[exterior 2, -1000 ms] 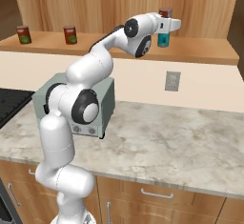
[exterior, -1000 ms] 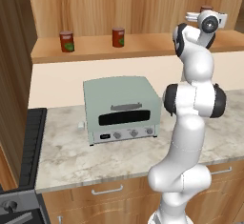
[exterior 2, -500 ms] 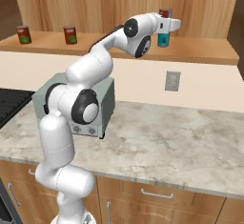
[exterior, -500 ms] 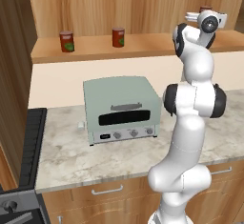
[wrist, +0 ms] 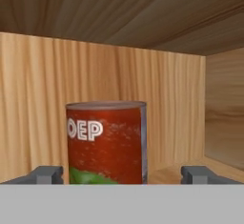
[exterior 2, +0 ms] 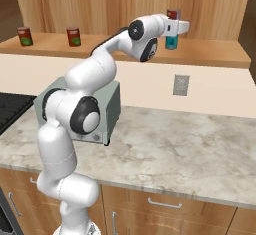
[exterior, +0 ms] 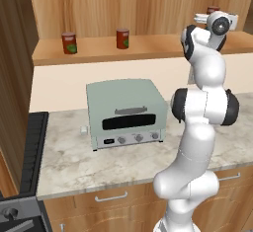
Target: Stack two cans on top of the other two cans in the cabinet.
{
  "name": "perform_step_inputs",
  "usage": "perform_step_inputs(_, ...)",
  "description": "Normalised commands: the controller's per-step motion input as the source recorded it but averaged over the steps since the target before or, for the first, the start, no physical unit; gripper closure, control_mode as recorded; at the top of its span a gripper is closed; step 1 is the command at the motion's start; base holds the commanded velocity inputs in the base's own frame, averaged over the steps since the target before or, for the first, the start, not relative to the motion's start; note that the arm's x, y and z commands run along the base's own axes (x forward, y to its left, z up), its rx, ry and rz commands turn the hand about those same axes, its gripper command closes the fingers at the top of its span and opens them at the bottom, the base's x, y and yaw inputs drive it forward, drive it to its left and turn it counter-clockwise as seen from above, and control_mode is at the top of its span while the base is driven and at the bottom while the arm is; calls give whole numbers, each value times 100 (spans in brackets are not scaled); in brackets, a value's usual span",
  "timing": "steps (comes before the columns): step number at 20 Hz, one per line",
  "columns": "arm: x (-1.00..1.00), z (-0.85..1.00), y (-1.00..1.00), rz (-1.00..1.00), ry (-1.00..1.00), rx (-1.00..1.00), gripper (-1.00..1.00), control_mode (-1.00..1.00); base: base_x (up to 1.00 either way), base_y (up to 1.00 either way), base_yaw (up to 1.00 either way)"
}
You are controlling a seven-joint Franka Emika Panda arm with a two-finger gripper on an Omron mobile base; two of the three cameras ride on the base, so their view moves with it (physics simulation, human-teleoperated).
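On the cabinet (exterior 2: pixel 215 55) shelf, a red can (exterior 2: pixel 173 14) stands on top of the teal-blue can (exterior 2: pixel 171 42) at the right end. My gripper (exterior 2: pixel 183 26) is at the height of that red can. In the hand view the red can (wrist: pixel 107 142) stands upright between my wide-apart fingertips (wrist: pixel 47 174), and the gripper (wrist: pixel 122 174) is open with a gap on each side of it. Two more red cans (exterior: pixel 69 43) (exterior: pixel 122 38) stand singly on the shelf's left part, far from the hand. From the left base, the stacked can's top (exterior: pixel 213 10) peeks over my wrist.
A pale green toaster oven (exterior: pixel 126 112) sits on the marble counter (exterior 2: pixel 190 154) below the shelf. A dark stove (exterior: pixel 32 152) is at the counter's left end, and a wall outlet (exterior 2: pixel 180 85) is on the backsplash. The cabinet's side wall (wrist: pixel 224 108) stands right of the can.
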Motion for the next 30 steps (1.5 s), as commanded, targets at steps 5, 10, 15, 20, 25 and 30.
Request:
perform_step_inputs(5,-31,0,15,-3,3,0,-100,-100,0,0,0)
perform_step_inputs(10,-37,-2,43,0,0,4,-100,-100,0,0,0)
perform_step_inputs(15,-32,-2,62,5,4,6,-100,-100,0,0,0)
perform_step_inputs(20,-30,0,62,7,13,9,-100,-100,0,0,0)
perform_step_inputs(25,-27,8,42,9,25,8,-100,-100,0,0,0)
perform_step_inputs(30,-29,2,39,8,23,2,-100,-100,0,0,0)
